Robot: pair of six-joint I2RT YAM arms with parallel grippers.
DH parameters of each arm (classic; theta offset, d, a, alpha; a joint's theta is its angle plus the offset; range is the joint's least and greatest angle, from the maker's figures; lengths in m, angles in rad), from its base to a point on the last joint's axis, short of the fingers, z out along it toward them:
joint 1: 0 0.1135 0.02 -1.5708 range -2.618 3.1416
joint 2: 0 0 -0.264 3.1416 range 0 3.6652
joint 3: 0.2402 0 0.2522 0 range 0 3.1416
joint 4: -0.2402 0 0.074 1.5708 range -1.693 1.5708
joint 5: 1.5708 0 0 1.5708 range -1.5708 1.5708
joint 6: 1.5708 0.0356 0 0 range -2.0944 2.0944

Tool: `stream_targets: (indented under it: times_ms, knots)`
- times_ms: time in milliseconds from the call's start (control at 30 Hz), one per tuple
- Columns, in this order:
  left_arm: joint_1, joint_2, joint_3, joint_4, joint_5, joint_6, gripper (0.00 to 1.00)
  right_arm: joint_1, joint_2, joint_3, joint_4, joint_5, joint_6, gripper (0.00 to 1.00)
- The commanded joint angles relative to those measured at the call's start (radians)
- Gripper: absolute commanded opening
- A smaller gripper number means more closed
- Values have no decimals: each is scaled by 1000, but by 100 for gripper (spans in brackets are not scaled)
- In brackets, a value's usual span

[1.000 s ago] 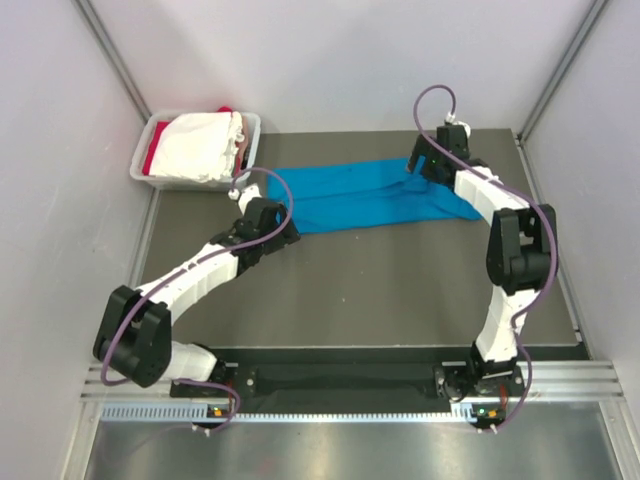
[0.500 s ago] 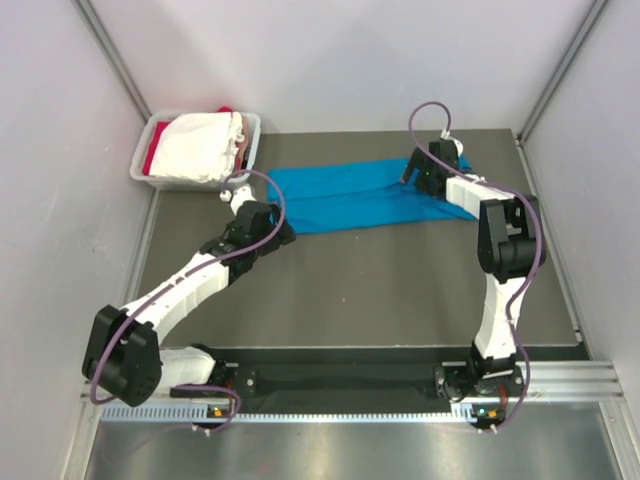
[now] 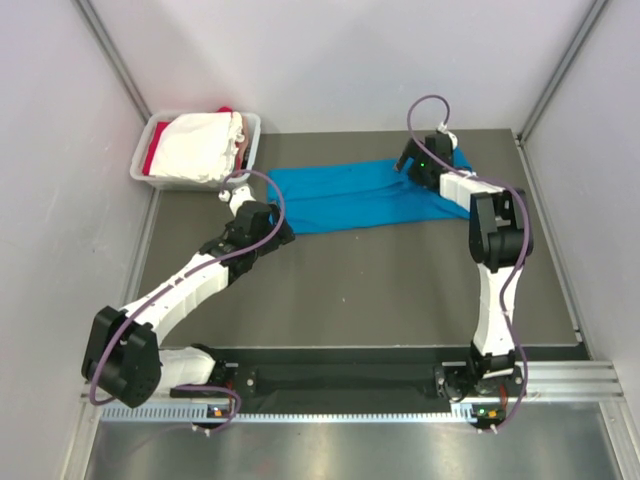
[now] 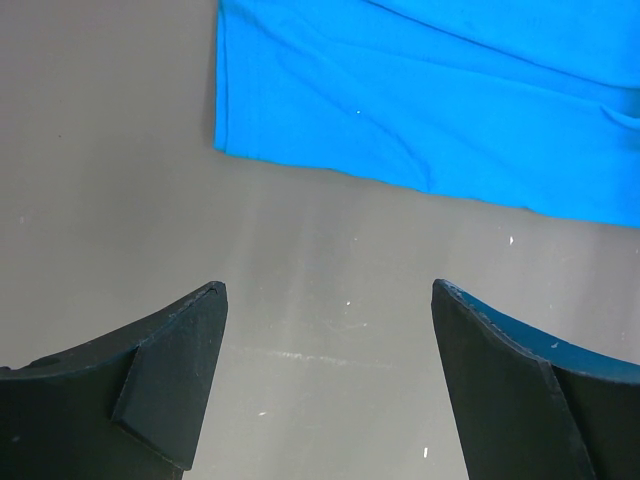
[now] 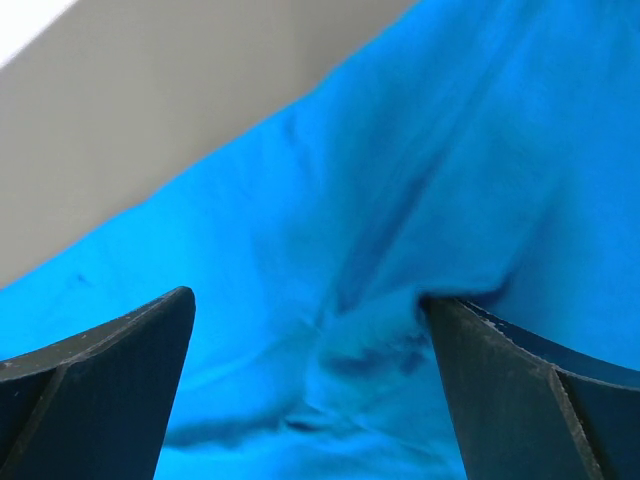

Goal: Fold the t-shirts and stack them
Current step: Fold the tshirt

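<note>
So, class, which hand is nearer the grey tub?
Left. The left hand hovers by the near corner of the grey tub; the right hand is far off, over the blue shirt.

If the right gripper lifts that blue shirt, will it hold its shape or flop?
Probably flop: the blue t-shirt lies thin and flat, with soft wrinkles under the open right gripper. Pushed, it would likely bunch rather than slide whole. It looks light.

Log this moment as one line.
left gripper: open, near left end of blue shirt | right gripper: open, over its right end | blue shirt: flat long strip | tub: white shirt, red shirt inside
</note>
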Motion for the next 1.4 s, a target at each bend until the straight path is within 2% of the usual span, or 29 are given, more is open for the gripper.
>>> stream_targets:
  times_ms: [0,100,167,200,300,367,467,567,600,700,833,900,1033,1367]
  knots:
    - [3,-26,5,0,-25,1,88,3,37,84,101,-80,12,100]
    - [3,-25,4,6,-24,-3,88,11,47,124,136,-94,-17,100]
    - [4,-20,1,7,-19,-8,88,19,65,167,132,-91,-28,95]
    - [3,-19,-4,12,-17,-10,88,19,74,184,127,-95,-33,84]
    - [3,-15,-9,17,-13,-16,88,20,111,236,127,-134,-37,60]
    - [3,-17,-12,18,-11,-17,88,25,134,245,154,-195,-37,58]
    - [3,-22,-9,9,-11,-14,88,26,143,265,124,-232,-54,63]
    - [3,-38,-15,1,-16,-13,88,26,70,221,84,-166,-108,79]
    - [3,-48,-18,4,-16,-11,88,26,47,214,58,-139,-146,89]
    - [4,-52,-30,17,-11,-16,88,26,-50,176,-9,-56,-212,100]
    - [3,-42,-36,38,21,-25,88,25,-182,49,3,47,-250,100]
    - [3,-37,-38,40,29,-30,87,20,-196,40,-46,101,-252,100]
    - [3,-43,-44,44,33,-27,87,2,-153,44,-121,187,-221,100]
    - [3,-63,-44,20,4,-14,87,-30,-15,108,-94,151,-91,100]
